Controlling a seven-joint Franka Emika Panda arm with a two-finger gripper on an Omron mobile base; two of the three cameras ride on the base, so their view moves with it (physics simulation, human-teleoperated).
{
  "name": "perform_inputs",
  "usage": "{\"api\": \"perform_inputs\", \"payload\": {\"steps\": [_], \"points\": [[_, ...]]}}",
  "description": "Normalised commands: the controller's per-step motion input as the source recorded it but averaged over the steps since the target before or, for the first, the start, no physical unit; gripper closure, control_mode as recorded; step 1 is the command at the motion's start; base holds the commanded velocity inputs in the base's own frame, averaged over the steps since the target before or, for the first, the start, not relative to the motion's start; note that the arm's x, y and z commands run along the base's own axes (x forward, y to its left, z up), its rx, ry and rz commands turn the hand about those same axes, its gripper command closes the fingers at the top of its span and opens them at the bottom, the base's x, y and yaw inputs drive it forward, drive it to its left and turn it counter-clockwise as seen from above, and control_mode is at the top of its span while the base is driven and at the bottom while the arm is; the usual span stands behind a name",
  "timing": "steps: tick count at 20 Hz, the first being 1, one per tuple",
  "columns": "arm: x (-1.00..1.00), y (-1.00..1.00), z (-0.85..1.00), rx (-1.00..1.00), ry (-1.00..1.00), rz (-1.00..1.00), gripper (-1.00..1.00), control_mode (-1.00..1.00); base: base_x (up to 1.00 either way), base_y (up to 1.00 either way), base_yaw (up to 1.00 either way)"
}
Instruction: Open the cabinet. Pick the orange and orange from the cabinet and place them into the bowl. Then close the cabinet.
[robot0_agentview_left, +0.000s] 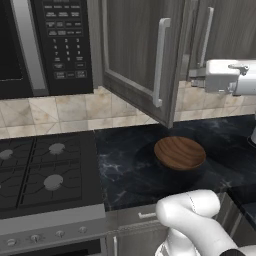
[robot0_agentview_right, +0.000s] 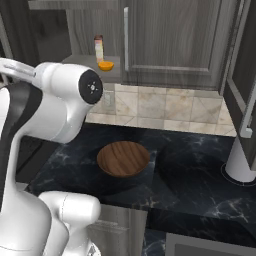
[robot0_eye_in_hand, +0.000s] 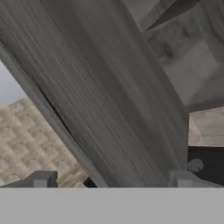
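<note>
End effector (robot0_eye_in_hand: 111, 179) spread wide, holding nothing, facing cabinet (robot0_eye_in_hand: 105, 96) door

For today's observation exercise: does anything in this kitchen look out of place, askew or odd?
Nothing is spilled or damaged. One cabinet door stands swung open over the counter, with an orange on the shelf inside. The bowl sits upright and empty.

Bowl (robot0_agentview_left: 179, 153) on counter (robot0_agentview_left: 125, 170) below cabinet (robot0_agentview_left: 135, 50); stove (robot0_agentview_left: 45, 175) left.
</note>
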Motion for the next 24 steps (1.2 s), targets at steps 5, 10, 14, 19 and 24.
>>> {"api": "perform_inputs", "payload": {"steps": [5,10,14,19,24], "points": [[0.21,0.46,-0.03,0.0,0.0,0.16,-1.0,-1.0,0.0,0.0,0.0],[0.12,0.4,0.0,0.0,0.0,0.15,-1.0,-1.0,0.0,0.0,0.0],[0.12,0.41,-0.01,0.0,0.0,0.13,-1.0,-1.0,0.0,0.0,0.0],[0.13,0.46,-0.04,0.02,0.0,0.1,-1.0,-1.0,0.0,0.0,0.0],[0.04,0.06,0.0,0.01,0.0,0.01,-1.0,-1.0,0.0,0.0,0.0]]}}
